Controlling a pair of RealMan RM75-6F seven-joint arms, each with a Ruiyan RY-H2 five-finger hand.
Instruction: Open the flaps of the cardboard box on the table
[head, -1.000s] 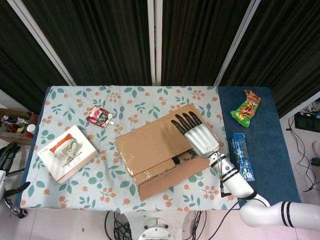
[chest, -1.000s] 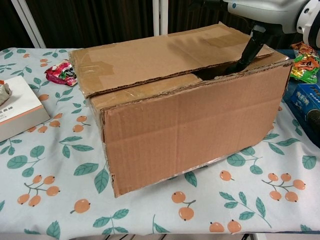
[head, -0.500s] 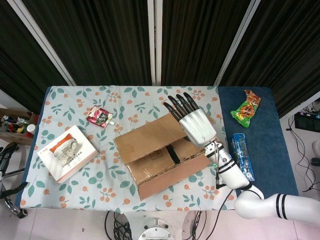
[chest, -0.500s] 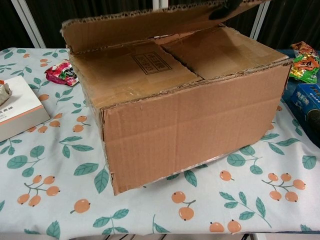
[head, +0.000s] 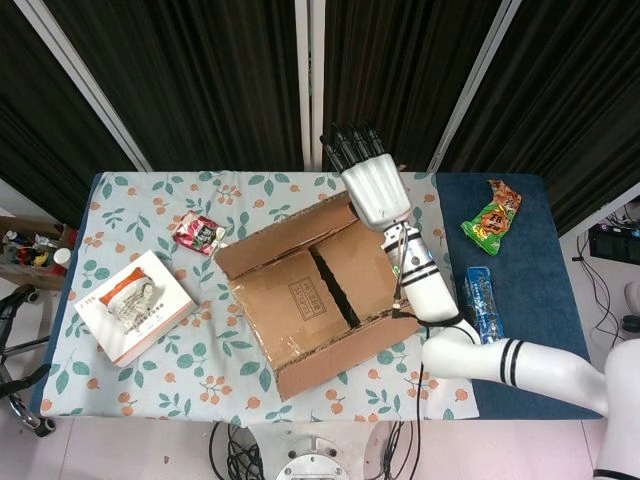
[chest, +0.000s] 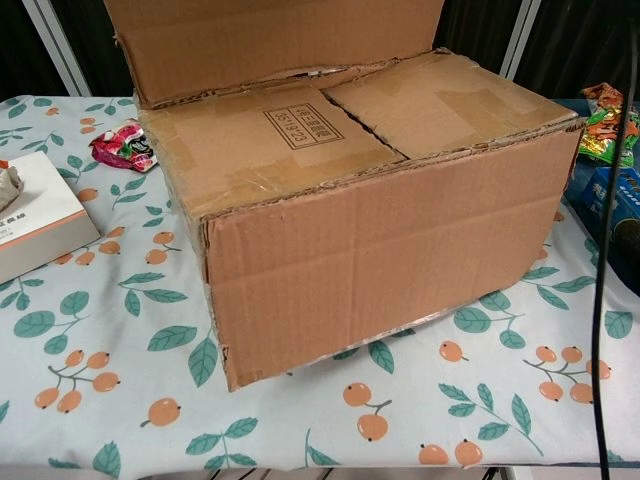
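The right robot hand (head: 372, 190), flat with fingers spread and holding nothing, propped the box's (chest: 380, 240) far flap (head: 285, 235) upright; two inner flaps (chest: 300, 135) lay closed.

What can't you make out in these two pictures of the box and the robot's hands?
- Inside of the cardboard box: both views, covered by the two inner flaps.
- Top of the raised flap: chest view, cut off by the upper edge.
- Right hand: absent from chest view.
- Left hand: absent from chest view, only fingertips in head view.
- Print on the inner flap: too small.
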